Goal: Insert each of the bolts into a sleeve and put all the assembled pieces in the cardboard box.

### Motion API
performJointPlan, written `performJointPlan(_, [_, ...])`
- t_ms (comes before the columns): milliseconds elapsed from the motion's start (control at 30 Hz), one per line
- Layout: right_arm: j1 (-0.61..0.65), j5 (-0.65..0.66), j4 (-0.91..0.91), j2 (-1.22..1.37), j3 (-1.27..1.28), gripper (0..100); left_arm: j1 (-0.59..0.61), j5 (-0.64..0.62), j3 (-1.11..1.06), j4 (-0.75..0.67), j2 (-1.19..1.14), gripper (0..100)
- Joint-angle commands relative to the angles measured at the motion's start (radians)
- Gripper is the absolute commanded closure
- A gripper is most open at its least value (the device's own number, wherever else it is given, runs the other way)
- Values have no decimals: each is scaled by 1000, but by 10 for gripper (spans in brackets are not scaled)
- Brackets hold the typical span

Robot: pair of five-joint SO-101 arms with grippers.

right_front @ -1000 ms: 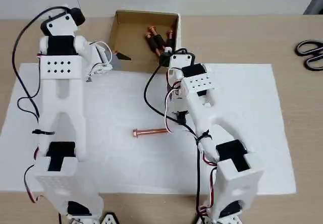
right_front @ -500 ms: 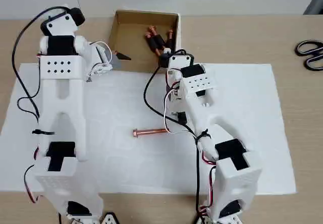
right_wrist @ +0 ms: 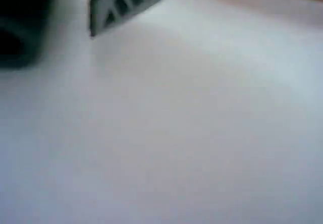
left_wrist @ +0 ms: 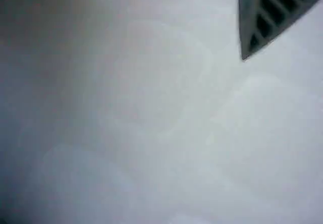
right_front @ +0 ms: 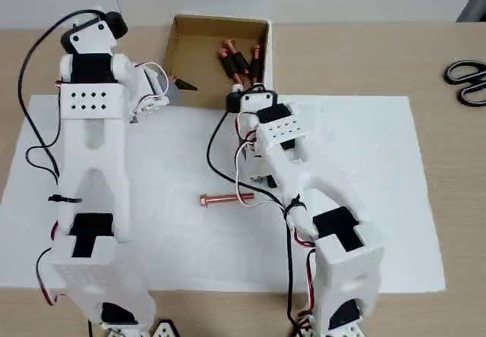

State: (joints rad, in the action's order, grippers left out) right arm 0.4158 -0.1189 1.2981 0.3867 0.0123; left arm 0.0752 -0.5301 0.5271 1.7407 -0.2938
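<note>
Wooden counter [right_front: 364, 56], white sheet [right_front: 380, 162], bolt [right_front: 226, 198] at centre, cardboard box [right_front: 176, 56] of assembled pieces [right_front: 237, 62] at twelve o'clock; left tool [right_front: 178, 86], right tool [right_wrist: 108, 9]: grip state not discernible.

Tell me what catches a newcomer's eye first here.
A lone copper bolt lies bare on the white sheet, between two white arms. Just past the sheet's far edge, the cardboard box holds several assembled pieces. Black scissors lie off to one side on the wood.

No legible text, label or number on anything here.
</note>
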Motion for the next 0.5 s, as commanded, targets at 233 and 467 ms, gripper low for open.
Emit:
performJointPlan(233, [8, 5, -1, 21, -31, 994, -8, 5, 2, 9, 54, 681])
performJointPlan(467, [-22, 5, 107, -162, -57, 994, -123, -2, 2, 11, 57, 681])
